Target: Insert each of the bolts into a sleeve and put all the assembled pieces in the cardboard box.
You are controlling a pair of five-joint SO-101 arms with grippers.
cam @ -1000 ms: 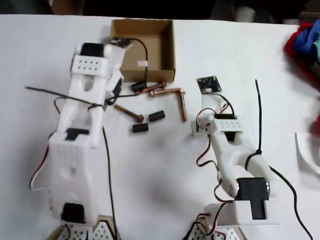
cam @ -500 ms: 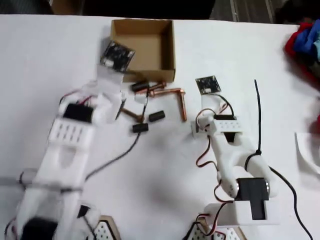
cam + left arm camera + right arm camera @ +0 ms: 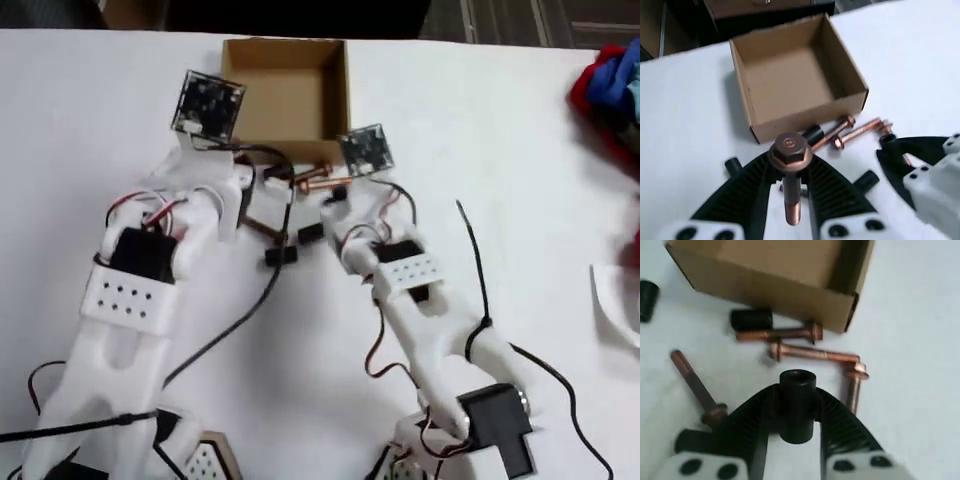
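My left gripper (image 3: 790, 167) is shut on a copper bolt (image 3: 791, 172), head toward the open cardboard box (image 3: 795, 80). My right gripper (image 3: 797, 402) is shut on a black sleeve (image 3: 797, 405) held upright, bore facing up. Several loose copper bolts (image 3: 812, 353) lie on the table just in front of the box (image 3: 775, 275), with a black sleeve (image 3: 751, 319) beside them. In the high view the left gripper (image 3: 247, 205) and right gripper (image 3: 332, 212) flank the pile of bolts (image 3: 315, 181) near the box (image 3: 290, 95). More sleeves (image 3: 280, 255) lie between the arms.
Black cables (image 3: 250, 300) trail across the white table between the arms. Coloured cloth (image 3: 605, 80) sits at the far right edge. The other arm's gripper (image 3: 920, 167) is close beside my left one.
The left arm drew back from the box and now points at the pile. The right arm swung forward and left, from open table to the bolts in front of the box.
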